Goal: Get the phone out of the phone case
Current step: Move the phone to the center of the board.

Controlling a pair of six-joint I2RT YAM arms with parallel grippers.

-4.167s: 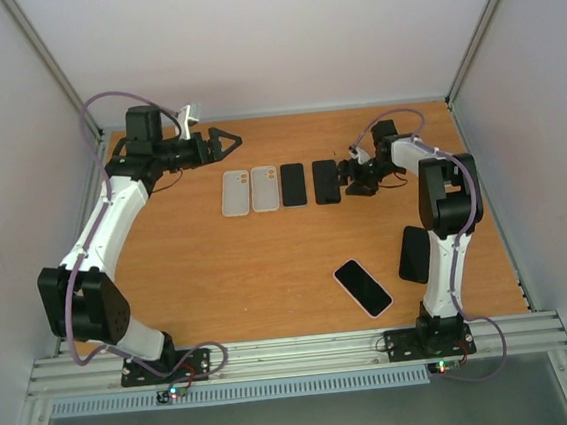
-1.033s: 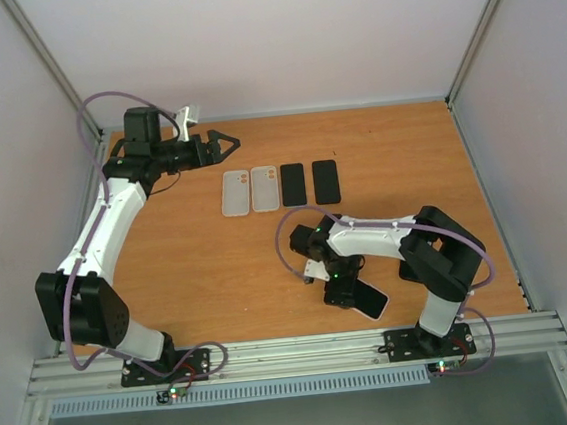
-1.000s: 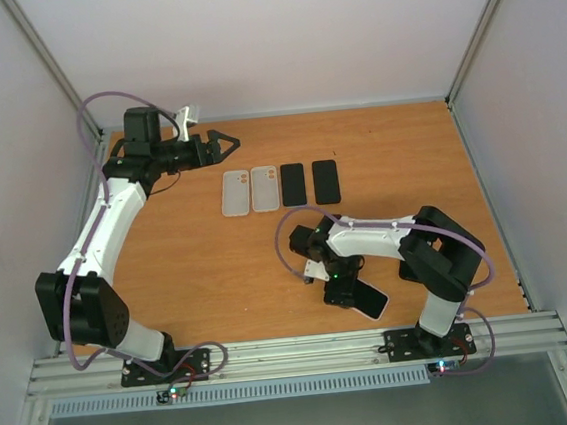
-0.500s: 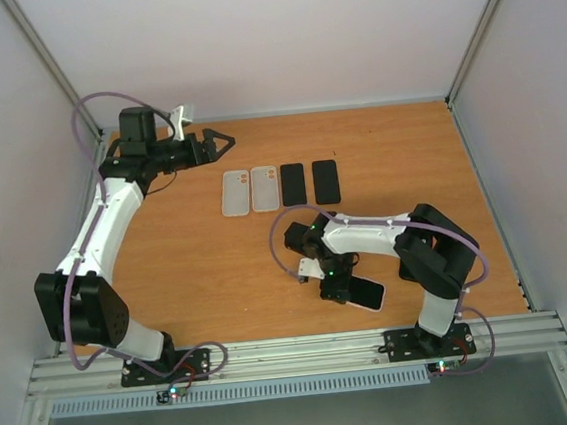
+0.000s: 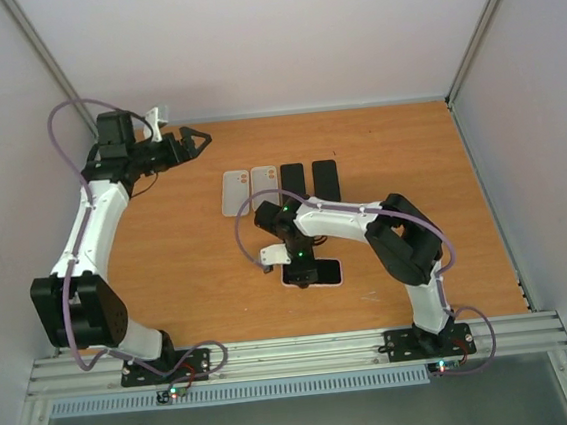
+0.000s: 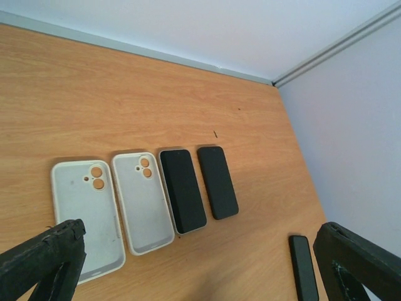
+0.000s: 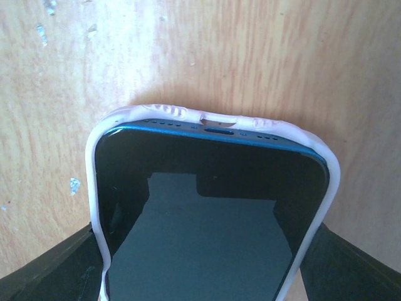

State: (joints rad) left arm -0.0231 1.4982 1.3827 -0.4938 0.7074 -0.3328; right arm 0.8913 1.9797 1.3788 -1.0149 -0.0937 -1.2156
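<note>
Cased phone (image 5: 324, 271) on table (image 5: 189, 272), cases (image 6: 143, 210) left of phones (image 6: 183, 197) behind

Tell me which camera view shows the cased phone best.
Right wrist: the cased phone fills the frame, its white case rim and port cutouts sharp around the dark screen. Top external shows it small, partly under the right gripper. Left wrist does not show it.
</note>
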